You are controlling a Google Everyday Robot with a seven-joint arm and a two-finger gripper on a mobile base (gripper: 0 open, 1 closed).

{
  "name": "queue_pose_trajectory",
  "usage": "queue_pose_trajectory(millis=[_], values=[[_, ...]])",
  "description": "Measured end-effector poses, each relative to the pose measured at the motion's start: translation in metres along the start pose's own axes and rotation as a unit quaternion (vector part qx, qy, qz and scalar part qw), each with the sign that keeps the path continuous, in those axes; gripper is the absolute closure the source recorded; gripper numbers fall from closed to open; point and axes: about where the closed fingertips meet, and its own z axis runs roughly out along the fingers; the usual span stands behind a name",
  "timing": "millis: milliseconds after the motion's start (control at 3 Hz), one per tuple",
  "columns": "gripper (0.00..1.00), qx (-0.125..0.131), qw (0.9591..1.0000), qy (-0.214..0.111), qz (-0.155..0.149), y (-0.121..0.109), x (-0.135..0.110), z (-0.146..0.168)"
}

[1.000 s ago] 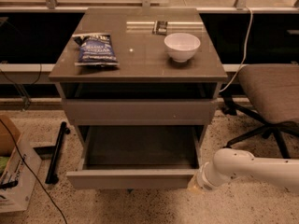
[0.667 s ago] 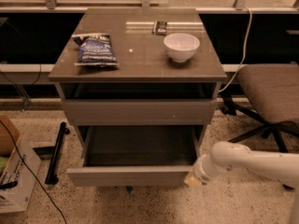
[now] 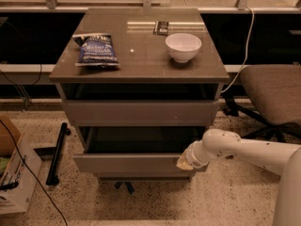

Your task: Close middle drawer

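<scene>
The middle drawer of the grey-brown cabinet stands partly open, and its dark, plain interior shows under the top drawer's front. My gripper, at the end of the white arm coming in from the right, rests against the right end of the middle drawer's flat front. The lowest drawer is hidden beneath the open one.
On the cabinet top lie a blue chip bag, a white bowl and a small dark object. An office chair stands to the right. On the floor at the left are a black bar, a cardboard box and cables.
The middle drawer has slid inward and sticks out much less. My arm has moved left and toward the cabinet with the drawer front.
</scene>
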Motion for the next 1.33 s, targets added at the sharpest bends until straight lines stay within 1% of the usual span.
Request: queue_pose_trajectory(millis=[333,667,1000,1333], values=[[1.00,0.018,0.9998,-0.008,-0.003,-0.022,-0.008,-0.006],[1.00,0.029,0.9995,-0.009,-0.005,-0.025,-0.012,0.002],[0.85,0.064,0.9977,-0.013,-0.018,-0.044,-0.023,0.007],[0.62,0.066,0.9975,-0.015,-0.018,-0.045,-0.024,0.008]])
